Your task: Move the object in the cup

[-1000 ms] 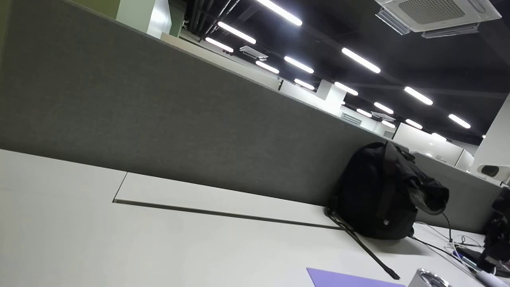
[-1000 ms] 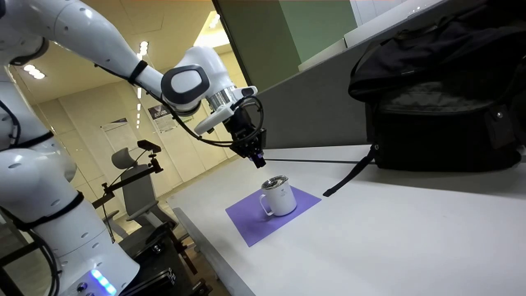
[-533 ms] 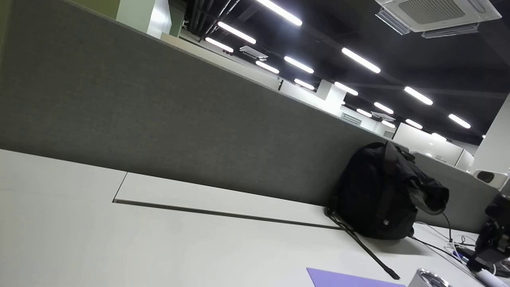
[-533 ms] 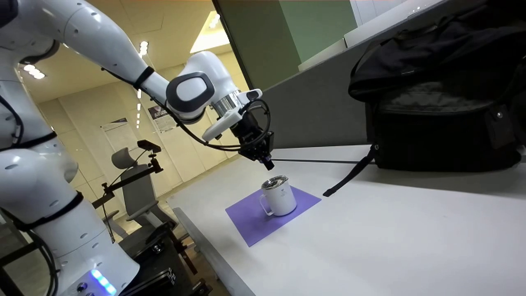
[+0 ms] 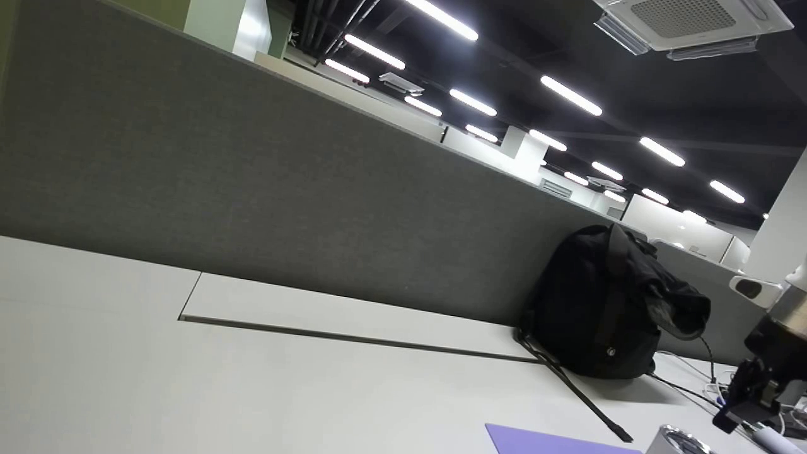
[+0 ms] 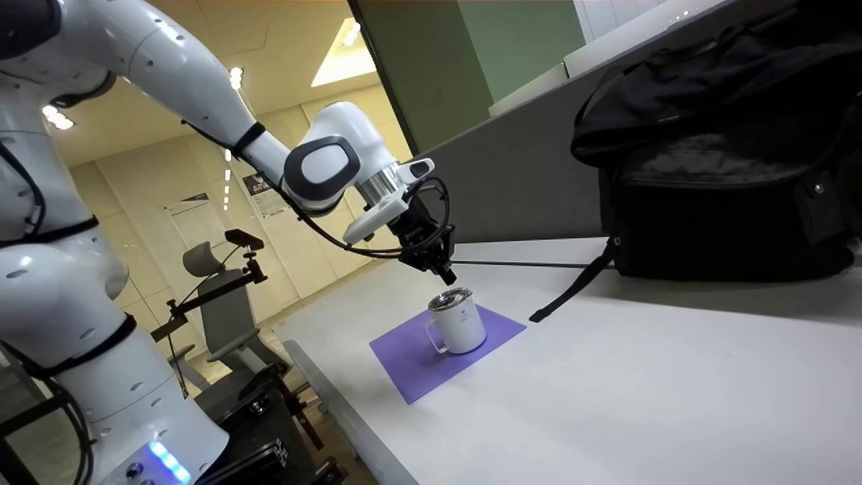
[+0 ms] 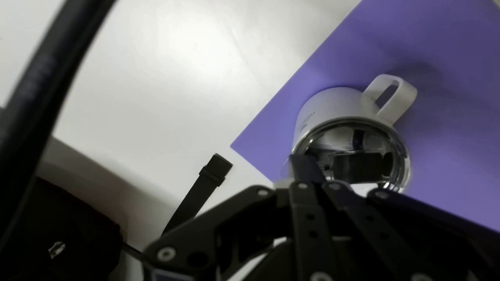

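White desk (image 6: 640,397) under the claw (image 6: 447,276), dark grey partition (image 6: 512,188) behind it in both exterior views, rows of ceiling lights (image 5: 570,96) beyond. Claw is closed, fingertips (image 7: 306,168) together in the wrist view, pointing down from the white robot arm (image 6: 188,74) near the top of a white mug (image 6: 463,330), apart from it in an exterior view. Mug stands upright just below the claw on a purple mat (image 6: 407,370), handle (image 7: 406,95) on the side away from the fingertips, top shiny; can't tell what's inside it. Black backpack (image 6: 727,222) sits well apart from the claw, beside the partition, its loose strap (image 7: 197,195) lying on the desk, the end nearest the claw just beside a corner of the mat. Grey office chair (image 6: 232,323) past the desk edge, well apart from the claw
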You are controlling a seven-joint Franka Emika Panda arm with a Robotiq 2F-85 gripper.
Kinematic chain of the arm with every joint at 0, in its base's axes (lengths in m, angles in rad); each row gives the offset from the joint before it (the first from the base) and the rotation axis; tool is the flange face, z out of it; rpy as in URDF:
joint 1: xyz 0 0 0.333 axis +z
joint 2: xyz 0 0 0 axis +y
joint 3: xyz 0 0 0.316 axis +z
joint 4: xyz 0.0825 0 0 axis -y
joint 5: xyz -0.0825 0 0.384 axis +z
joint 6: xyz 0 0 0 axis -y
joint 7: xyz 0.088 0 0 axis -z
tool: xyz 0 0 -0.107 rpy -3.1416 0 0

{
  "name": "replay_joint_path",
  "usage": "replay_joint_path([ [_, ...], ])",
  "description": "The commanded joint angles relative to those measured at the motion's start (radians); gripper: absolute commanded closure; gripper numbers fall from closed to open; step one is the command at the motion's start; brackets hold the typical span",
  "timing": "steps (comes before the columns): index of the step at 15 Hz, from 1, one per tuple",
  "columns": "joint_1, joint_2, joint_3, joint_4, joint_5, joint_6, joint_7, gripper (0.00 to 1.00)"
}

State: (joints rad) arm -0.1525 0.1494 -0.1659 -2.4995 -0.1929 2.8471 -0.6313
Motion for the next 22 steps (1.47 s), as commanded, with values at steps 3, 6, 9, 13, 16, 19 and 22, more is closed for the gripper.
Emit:
replay_joint_path([
  [3, -0.018, 0.056, 0.034, 0.029, -0.004, 0.035, 0.022, 1.0],
  [6, -0.02, 0.077, 0.05, 0.035, 0.001, 0.033, 0.025, 1.0],
  [9, -0.022, 0.091, 0.066, 0.034, 0.005, 0.036, 0.025, 1.0],
  [13, -0.031, 0.104, 0.089, 0.033, 0.016, 0.042, 0.02, 1.0],
  [16, -0.047, 0.109, 0.114, 0.034, 0.054, 0.032, 0.014, 1.0],
  [19, -0.084, 0.107, 0.157, 0.041, 0.142, 0.001, -0.007, 1.0],
  [22, -0.112, 0.101, 0.189, 0.054, 0.229, -0.046, -0.022, 1.0],
])
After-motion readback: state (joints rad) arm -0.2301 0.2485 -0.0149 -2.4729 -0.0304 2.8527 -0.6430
